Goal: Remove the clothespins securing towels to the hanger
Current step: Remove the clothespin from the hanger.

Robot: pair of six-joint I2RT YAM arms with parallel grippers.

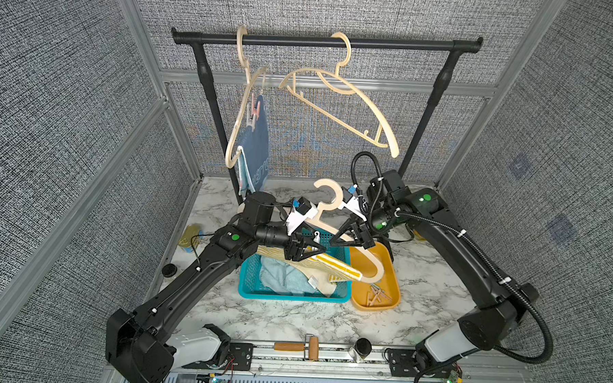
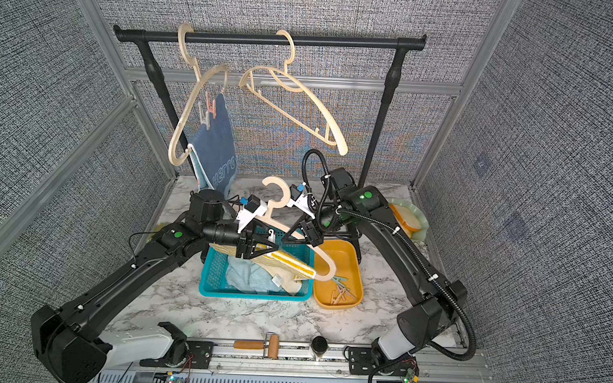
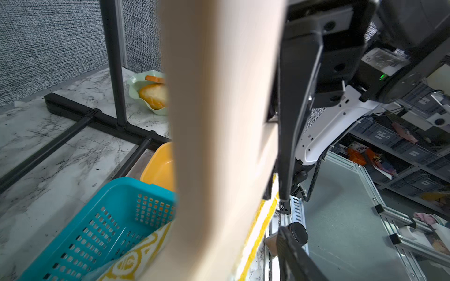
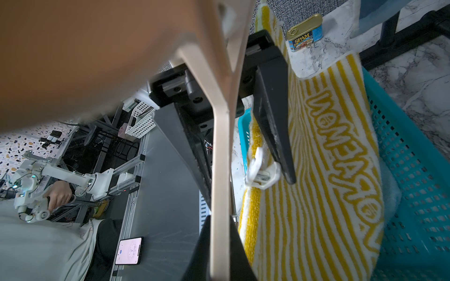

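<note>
Lots is blocked here. The left wrist view is mostly one fat blurry cream band, the hanger sitting right against the lens, so the left end effector barely shows there. The right wrist view loses a whole corner to a brown-orange smear that can't be identified.

That same view does give the clearest look, though. The hanger's thin flat bar runs between the tips of the right end effector, which are pressed together on it, holding the hanger tilted above the basket. The left end effector's black wedge-shaped jaws stand spread, one on each side of that bar. One tip touches the white clothespin. Whether that glossy little peg is actually biting the striped towel or just lying against its edge is hard to tell.

The striped towel is fuzzy terry, yellow and white with looped lettering. It drapes off the hanger into the teal plastic basket with its grid of holes. An aqua towel lies crumpled inside, partly under it.

The blue towel hangs below the black rail, its pale lettering cut off by a fold, with a pink-orange clothespin near its top edge. A few clothespins lie in the smooth orange tray beside the basket on the marble-look tabletop, too small to count properly.
</note>
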